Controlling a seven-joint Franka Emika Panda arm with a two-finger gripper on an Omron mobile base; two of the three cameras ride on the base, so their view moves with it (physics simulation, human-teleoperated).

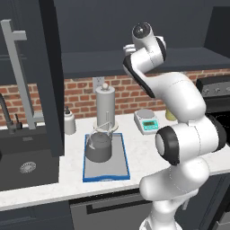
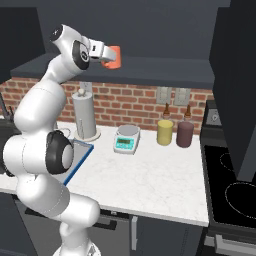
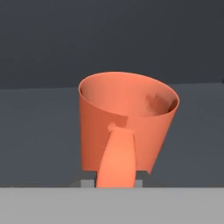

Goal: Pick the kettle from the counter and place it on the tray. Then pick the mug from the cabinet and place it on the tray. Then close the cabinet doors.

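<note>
Right base view: the gripper (image 2: pixel 111 56) is up at the cabinet (image 2: pixel 150 70) shelf, closed against the orange mug (image 2: pixel 114 56), which is held a little tilted above the dark shelf. In the hand view the mug (image 3: pixel 127 120) is open and empty inside, its handle facing the camera between the two finger tips (image 3: pixel 87 183), which are narrowed onto that handle. In the left base view the dark grey kettle (image 1: pixel 98 146) sits upright on the blue-rimmed tray (image 1: pixel 121 173) on the white counter (image 1: pixel 148 152), with the paper-towel cylinder (image 1: pixel 104 105) just behind it. A yellow jar (image 2: pixel 164 132) and a dark jar (image 2: pixel 184 134) stand side by side near the brick wall
</note>
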